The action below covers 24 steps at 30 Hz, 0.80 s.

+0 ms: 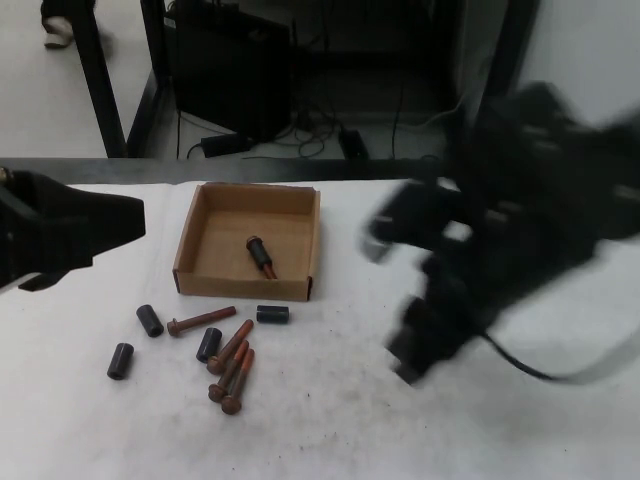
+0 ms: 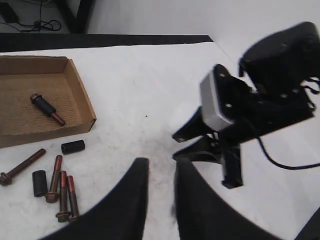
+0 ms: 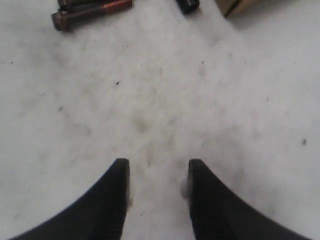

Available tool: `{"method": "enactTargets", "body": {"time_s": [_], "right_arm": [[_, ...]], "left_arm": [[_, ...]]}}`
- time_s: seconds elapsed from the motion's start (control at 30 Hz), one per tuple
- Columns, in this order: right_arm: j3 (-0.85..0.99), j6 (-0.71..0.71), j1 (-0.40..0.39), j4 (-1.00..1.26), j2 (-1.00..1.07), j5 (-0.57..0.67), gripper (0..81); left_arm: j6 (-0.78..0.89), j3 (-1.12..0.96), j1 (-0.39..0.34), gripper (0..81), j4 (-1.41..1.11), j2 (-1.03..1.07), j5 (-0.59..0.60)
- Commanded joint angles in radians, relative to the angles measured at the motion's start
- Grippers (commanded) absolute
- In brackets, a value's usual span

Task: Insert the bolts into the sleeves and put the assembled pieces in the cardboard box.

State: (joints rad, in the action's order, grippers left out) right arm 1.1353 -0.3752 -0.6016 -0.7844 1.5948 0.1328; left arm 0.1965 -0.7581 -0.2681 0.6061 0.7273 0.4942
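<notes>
Counting what lies there, you have one of five pieces done: a single assembled piece (image 1: 260,253), bolt in sleeve, rests inside the cardboard box (image 1: 245,283). Four loose bolts (image 1: 201,321) and four empty sleeves (image 1: 150,320) are left to do. They lie scattered on the surface (image 1: 330,420) just outside the box, between its 6 and 8 o'clock, and none of them is paired yet. Your left arm (image 1: 60,235) hangs at the box's 9 o'clock, its jaws slightly spread and holding nothing. Your right arm (image 1: 500,230) is at the box's 3 o'clock, its jaws spread and empty above bare surface, with some bolts and one sleeve near. I judge you are early in the job: four insertions and four drops into the box remain.
</notes>
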Motion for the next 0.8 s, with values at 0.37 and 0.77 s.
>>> {"method": "enactTargets", "body": {"time_s": [0.37,0.77], "right_arm": [[0.454,-0.368,-0.03,0.028,0.422,0.0,30.9],[0.459,-0.447,-0.133,0.048,0.535,-0.11,30.9]], "left_arm": [[-0.026,-0.002,0.002,18.8,-0.003,-0.002,0.006],[-0.026,-0.002,0.002,18.8,-0.003,-0.002,0.006]]}}
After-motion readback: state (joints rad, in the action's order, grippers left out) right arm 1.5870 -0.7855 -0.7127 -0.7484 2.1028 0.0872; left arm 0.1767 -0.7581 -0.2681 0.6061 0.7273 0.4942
